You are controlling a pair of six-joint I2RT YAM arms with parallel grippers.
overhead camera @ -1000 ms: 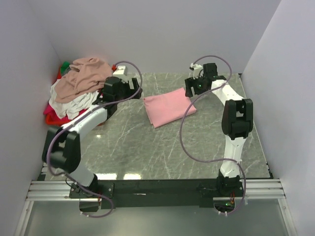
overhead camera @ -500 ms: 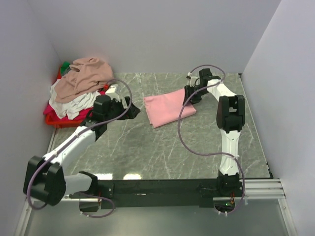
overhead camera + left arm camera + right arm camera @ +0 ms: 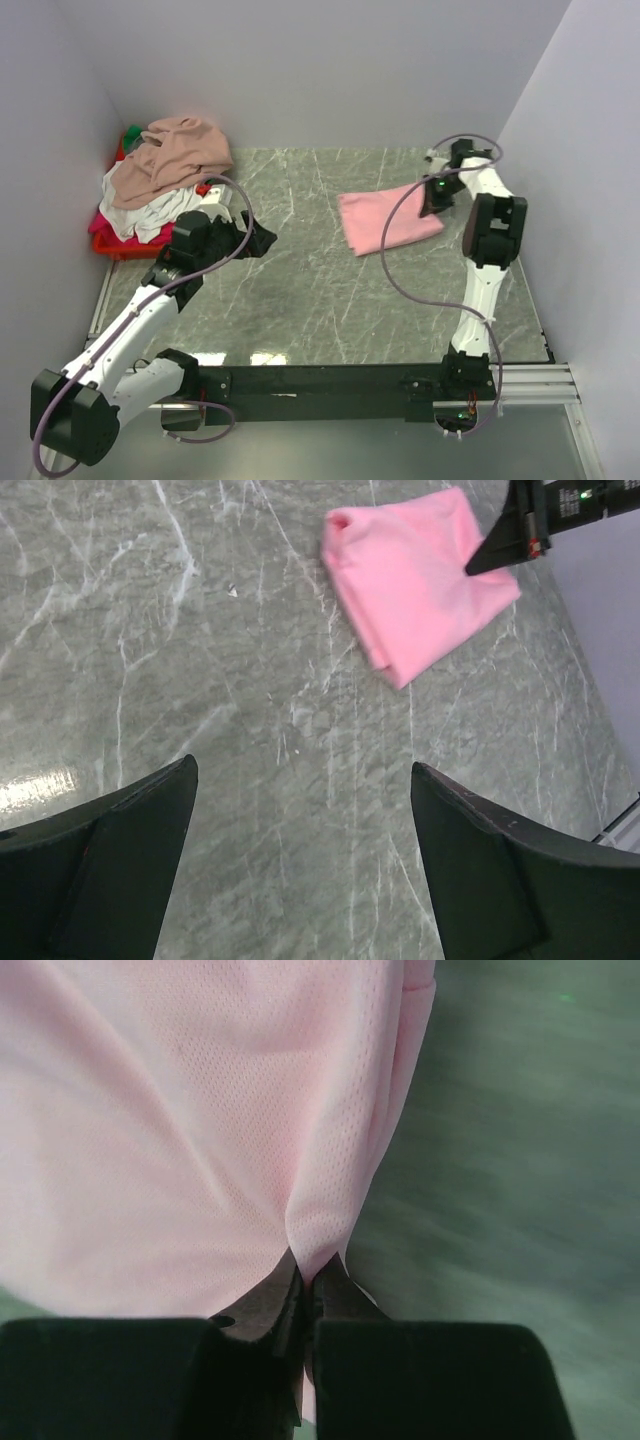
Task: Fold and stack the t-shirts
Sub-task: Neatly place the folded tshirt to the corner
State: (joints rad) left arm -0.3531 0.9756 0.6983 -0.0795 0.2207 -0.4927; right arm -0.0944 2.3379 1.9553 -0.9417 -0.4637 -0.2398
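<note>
A folded light pink t-shirt [image 3: 388, 222] lies flat on the right half of the marble table [image 3: 300, 290]. My right gripper [image 3: 436, 196] is at the shirt's far right edge. In the right wrist view it [image 3: 312, 1268] is shut, and a fold of the pink t-shirt [image 3: 200, 1110] is pinched between its fingertips. My left gripper [image 3: 256, 238] hovers open over bare marble left of centre. The left wrist view shows that gripper [image 3: 303, 765] with nothing between its wide-spread fingers, and the pink t-shirt [image 3: 415, 580] far ahead. More t-shirts sit heaped at the back left: tan [image 3: 178, 148] on top, white [image 3: 150, 208] below.
The heap sits in a red basket [image 3: 118, 246] in the back-left corner, with a bit of magenta [image 3: 100, 222] and green [image 3: 132, 133] cloth showing. Grey walls close in the table on the left, back and right. The arms' mounting rail [image 3: 320, 382] runs along the near edge.
My right gripper has shut on the pink t-shirt's edge and dragged it to the right. My left arm has drawn back from the basket towards the near left, still open.
</note>
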